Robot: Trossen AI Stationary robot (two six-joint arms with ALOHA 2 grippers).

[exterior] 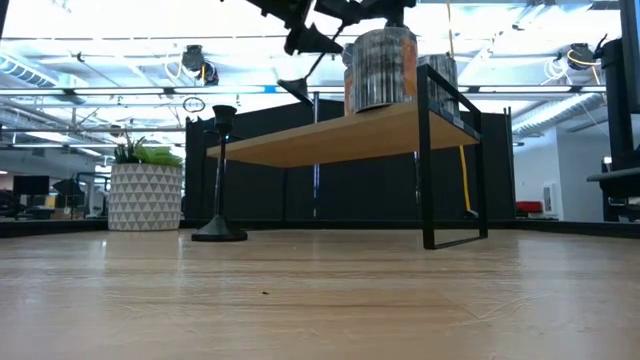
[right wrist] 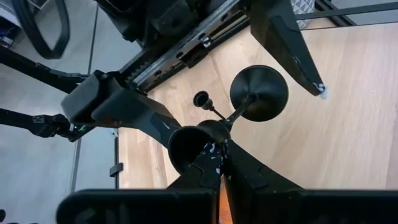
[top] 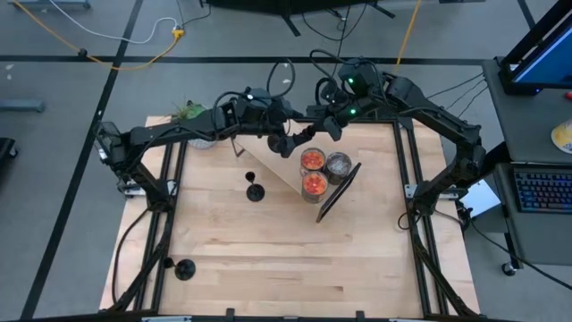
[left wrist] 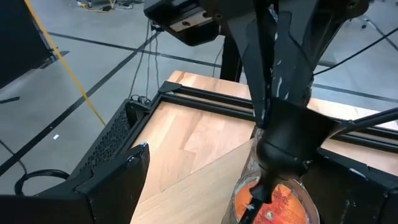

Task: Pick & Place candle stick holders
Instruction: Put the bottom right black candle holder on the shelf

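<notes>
From above, both arms meet over the small wooden shelf (top: 288, 168), the landmark here; three glass jars (top: 313, 159) sit on its top, and the two grippers crowd together just beside them at the shelf's far edge. One candle stick holder (top: 255, 191) stands upright on the table just beside the shelf; another (top: 184, 268) stands well apart from it, near the table's front corner on the left arm's side. The low view alone shows the nearer one's (exterior: 221, 176) full stem rising about level with the shelf top, a potted plant (exterior: 144, 190) behind it. Only the right wrist view shows the right gripper (right wrist: 214, 152) clamped on a third holder's stem (right wrist: 231, 116), base (right wrist: 259, 93) outward; the left gripper (top: 288, 141) hangs open and empty over a jar.
</notes>
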